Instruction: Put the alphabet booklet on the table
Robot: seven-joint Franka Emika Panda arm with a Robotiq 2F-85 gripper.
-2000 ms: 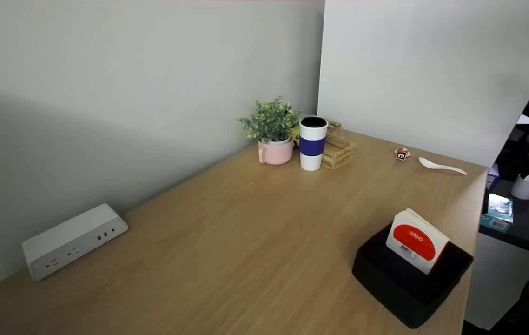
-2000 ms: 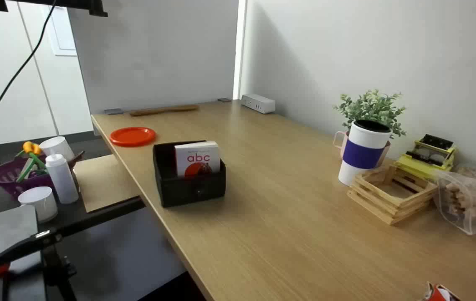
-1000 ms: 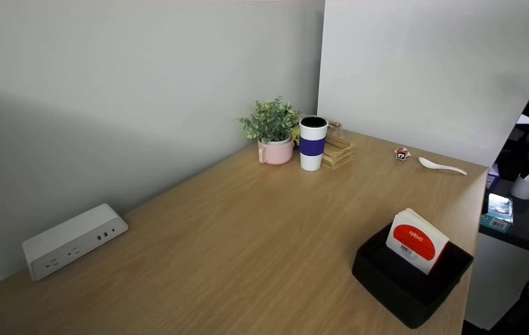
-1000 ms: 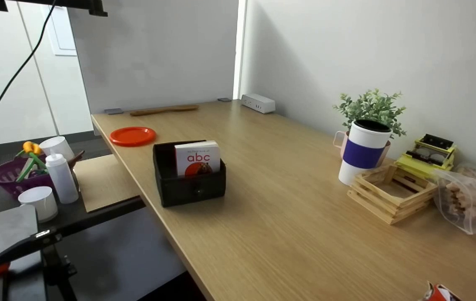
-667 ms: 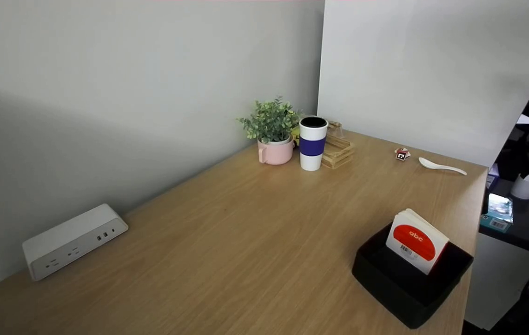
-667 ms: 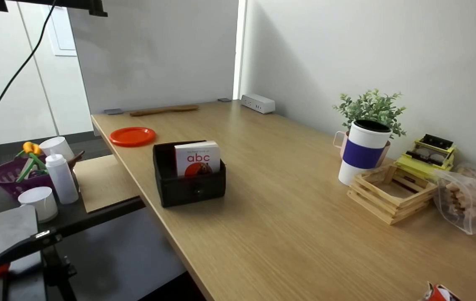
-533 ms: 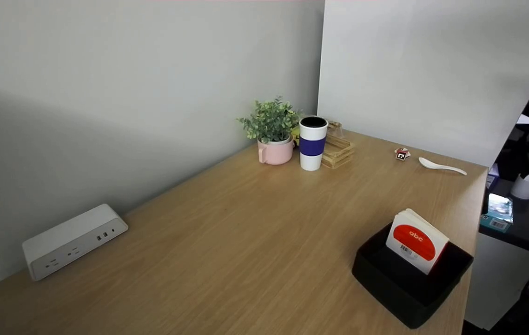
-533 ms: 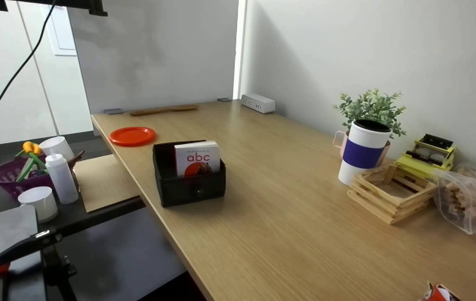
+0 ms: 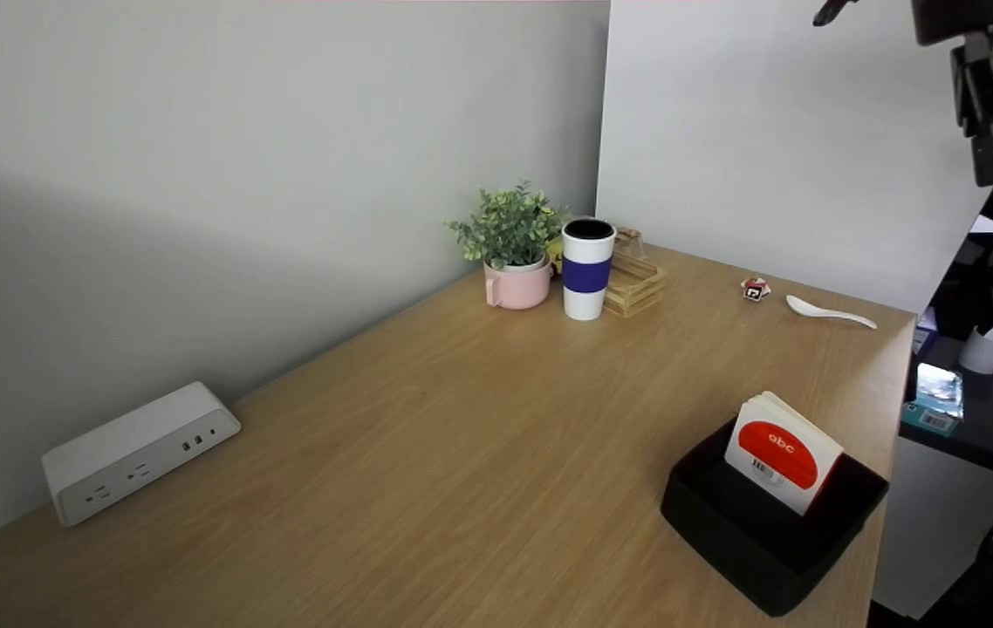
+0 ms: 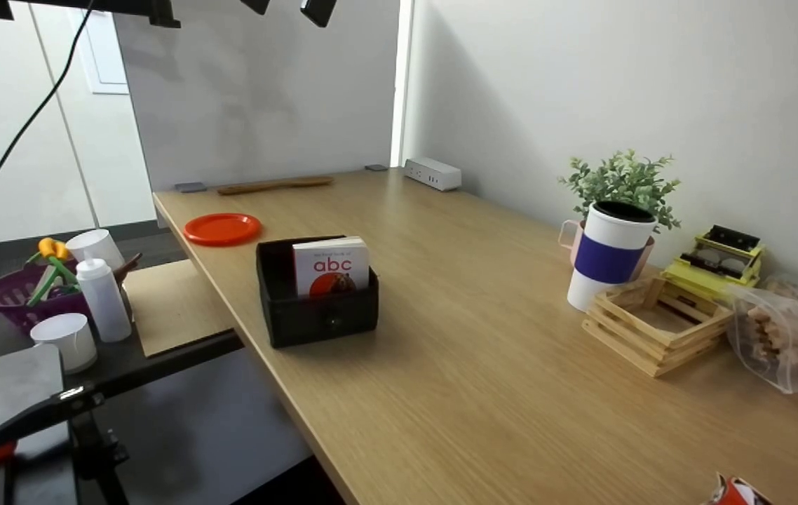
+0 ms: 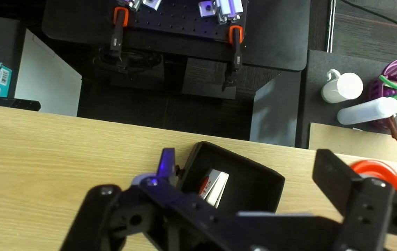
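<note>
Left to right in my wrist view: the table (image 11: 62,157), one finger (image 11: 167,164), then the booklet (image 11: 215,186) standing in the box (image 11: 251,181), likely light, stiff and slick, so I'd pinch across its top edge; then the other finger (image 11: 331,184). They stand wide apart, holding nothing, the booklet well below, between them in view, nearer the first.

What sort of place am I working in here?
Likely an office or lab workspace: a white outlet box sits on the wood-grain table, and the wrist view shows clamps by a dark board dotted with holes.
</note>
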